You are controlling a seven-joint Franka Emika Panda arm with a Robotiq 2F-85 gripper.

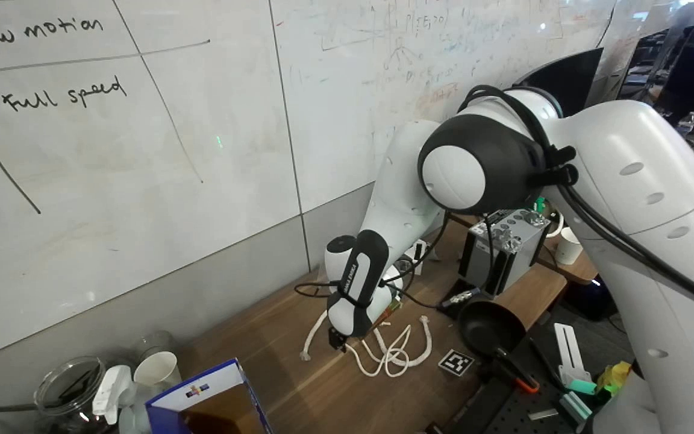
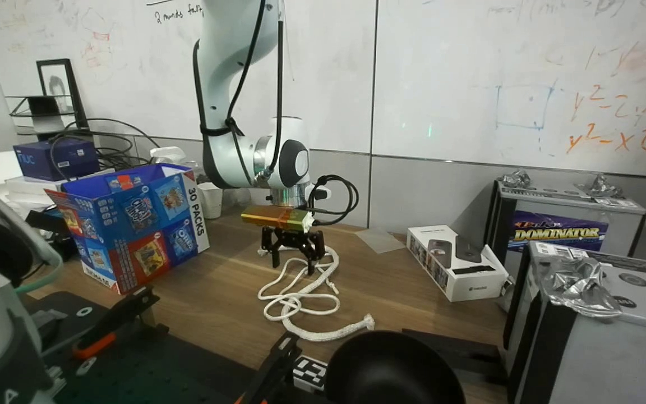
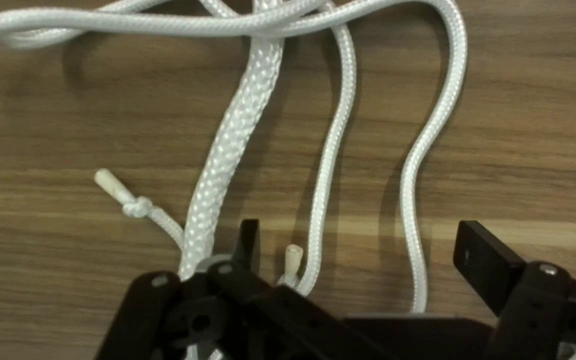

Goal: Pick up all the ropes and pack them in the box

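A thick white rope [image 2: 328, 335] [image 3: 233, 135] and thin white cord [image 2: 267, 297] [image 3: 335, 130] lie in crossing loops on the wooden table; they also show in an exterior view [image 1: 407, 363]. My gripper [image 2: 293, 265] [image 3: 358, 245] is open above the ropes, pointing down. In the wrist view two thin strands run between its fingers, and the thick rope passes outside the left finger. Nothing is held. In an exterior view the gripper [image 1: 338, 345] is seen mostly from the side. The blue box [image 1: 217, 381] [image 2: 143, 224] stands open-topped on the table, apart from the gripper.
White paper cups [image 1: 159, 369] and a glass jar [image 1: 70, 386] stand beside the box against the whiteboard wall. A black pan [image 1: 490, 325] [image 2: 393, 367], a marker tag [image 1: 456, 363], a white phone carton [image 2: 457, 264] and grey electronic devices [image 1: 503, 241] surround the ropes.
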